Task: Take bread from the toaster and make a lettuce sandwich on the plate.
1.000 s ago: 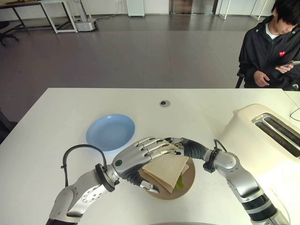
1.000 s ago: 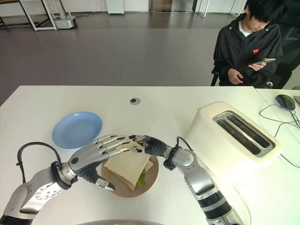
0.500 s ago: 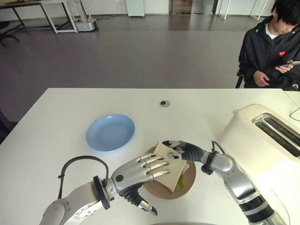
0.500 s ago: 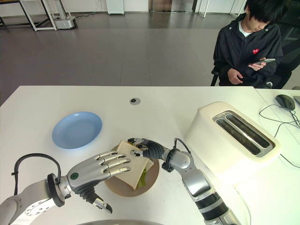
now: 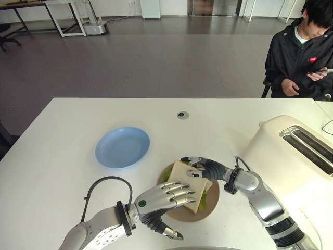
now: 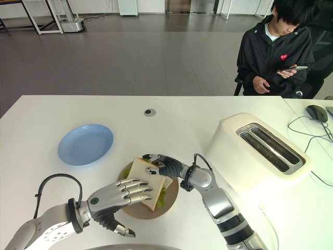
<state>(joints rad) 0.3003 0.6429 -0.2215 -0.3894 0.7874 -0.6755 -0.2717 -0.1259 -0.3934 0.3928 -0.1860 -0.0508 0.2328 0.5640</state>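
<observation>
A brown plate (image 5: 208, 204) near the table's front edge carries a sandwich: a top slice of bread (image 5: 183, 180) over green lettuce (image 5: 203, 201) that peeks out at the sides. My right hand (image 5: 199, 167) comes in from the right and pinches the far right edge of the top slice. My left hand (image 5: 165, 197) lies at the plate's near left side, fingers stretched out flat, their tips resting on the near part of the bread. The white toaster (image 5: 294, 152) stands at the right with its slots dark.
A blue plate (image 5: 122, 147) lies left of and behind the brown one. A small round fitting (image 5: 182, 114) is set into the table further back. A computer mouse (image 6: 315, 112) and cable lie beyond the toaster. A seated person is behind the table's far right corner.
My left hand has drawn back from over the sandwich toward the table's near edge and lower. The top slice is still tilted up at its far edge. The right hand has barely moved.
</observation>
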